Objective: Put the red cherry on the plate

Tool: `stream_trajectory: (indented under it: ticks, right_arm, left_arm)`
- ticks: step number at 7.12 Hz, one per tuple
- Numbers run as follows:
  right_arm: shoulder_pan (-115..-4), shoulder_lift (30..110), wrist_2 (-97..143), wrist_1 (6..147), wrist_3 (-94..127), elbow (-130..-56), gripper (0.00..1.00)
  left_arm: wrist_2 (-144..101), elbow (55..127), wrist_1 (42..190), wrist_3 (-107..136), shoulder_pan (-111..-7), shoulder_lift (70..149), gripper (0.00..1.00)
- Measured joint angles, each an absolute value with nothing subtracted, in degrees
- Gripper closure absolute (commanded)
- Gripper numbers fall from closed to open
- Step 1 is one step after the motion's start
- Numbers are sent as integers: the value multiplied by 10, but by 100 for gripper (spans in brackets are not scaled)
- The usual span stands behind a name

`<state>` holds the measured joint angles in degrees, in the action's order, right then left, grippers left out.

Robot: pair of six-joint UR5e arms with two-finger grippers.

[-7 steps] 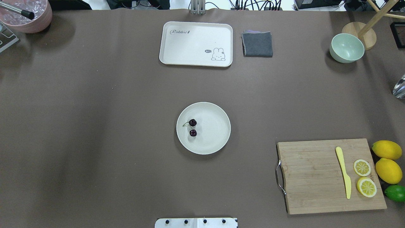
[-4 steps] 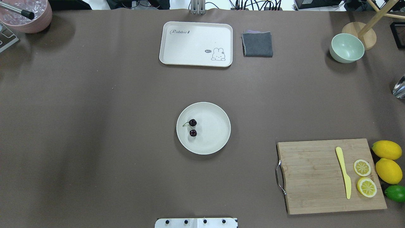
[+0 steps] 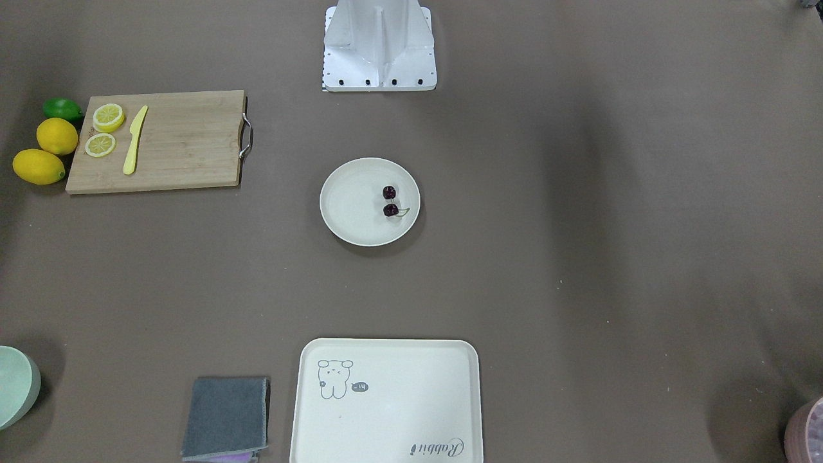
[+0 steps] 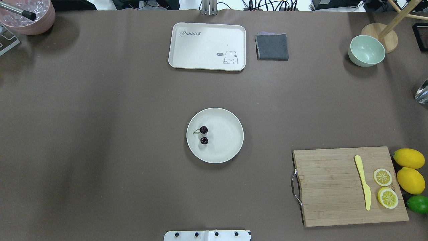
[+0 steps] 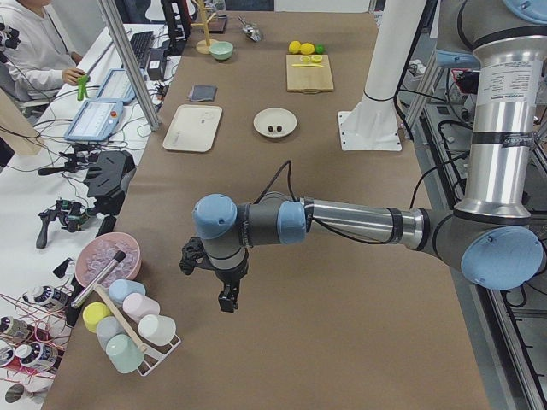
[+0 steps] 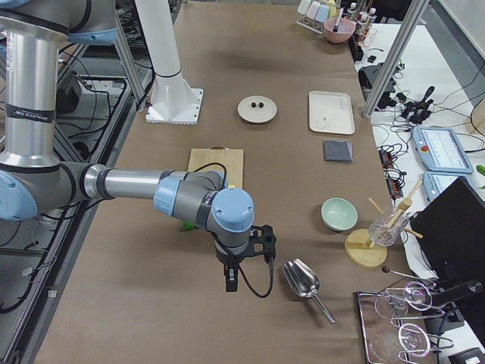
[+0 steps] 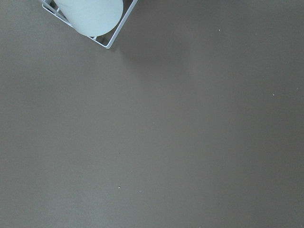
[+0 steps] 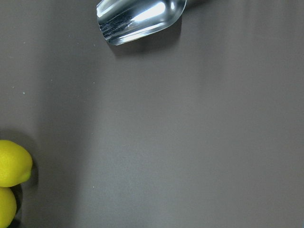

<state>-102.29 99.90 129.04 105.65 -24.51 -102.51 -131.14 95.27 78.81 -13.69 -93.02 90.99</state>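
Could knock red cherry (image 4: 203,129) off plate (image 4: 227,142) if sweeping low across it; cannot tell jaws' state, both arms far from plate.

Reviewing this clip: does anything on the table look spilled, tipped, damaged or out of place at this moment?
Nothing stands out. The red cherry pair lies inside the plate, off-centre toward the robot's left. The yellow knife and lemon slices sit tidily on the cutting board; no spills.
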Motion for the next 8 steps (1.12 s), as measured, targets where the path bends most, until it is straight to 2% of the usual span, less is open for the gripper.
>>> stream_trajectory:
  ticks: [8]
  right_arm:
    - [-1027,1002,1288,1056,-244,-1049,0]
  left_arm:
    - [-1309,953,787,-137,-931,910,2]
